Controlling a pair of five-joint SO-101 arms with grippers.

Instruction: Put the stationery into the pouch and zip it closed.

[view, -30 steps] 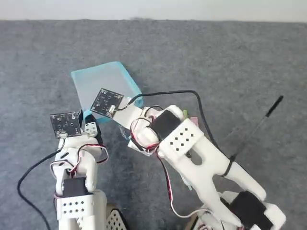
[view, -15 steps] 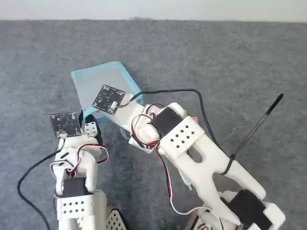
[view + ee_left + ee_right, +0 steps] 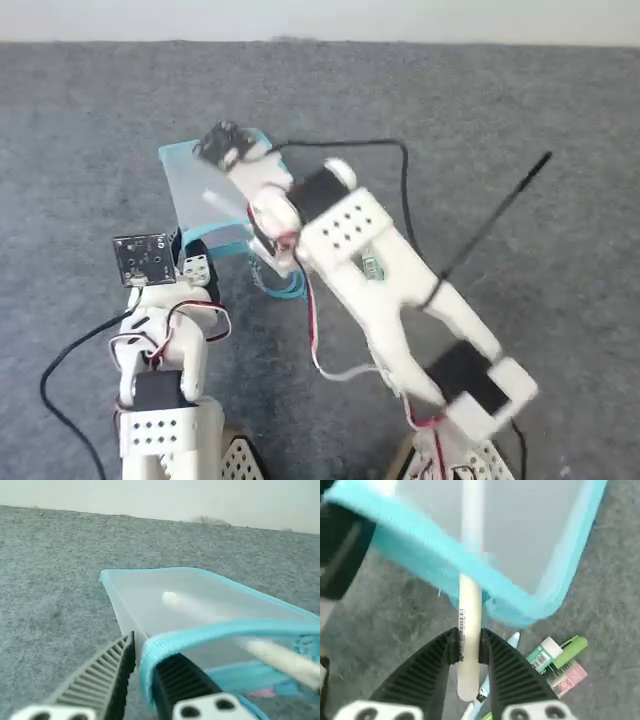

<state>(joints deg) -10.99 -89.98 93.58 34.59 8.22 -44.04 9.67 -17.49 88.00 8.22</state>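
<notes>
A translucent pouch (image 3: pixel 205 190) with a cyan zip edge lies open on the grey carpet. My left gripper (image 3: pixel 145 655) is shut on the cyan rim of the pouch (image 3: pixel 200 595) at its mouth. My right gripper (image 3: pixel 469 637) is shut on a white pen (image 3: pixel 470 610), whose front half passes over the cyan rim into the pouch (image 3: pixel 520 525). The pen (image 3: pixel 200 611) shows through the pouch wall. The right arm (image 3: pixel 340 225) stretches over the pouch mouth.
More stationery lies outside the pouch mouth: a green marker (image 3: pixel 572 647), a pink eraser (image 3: pixel 566 678) and a white-capped piece (image 3: pixel 543 652). A thin black rod (image 3: pixel 495 215) crosses the carpet to the right. A pale wall (image 3: pixel 320 20) borders the far edge.
The right arm has swung forward and up over the pouch, carrying the pen deeper into it. The pouch has shifted slightly. The left arm has held its grip.
</notes>
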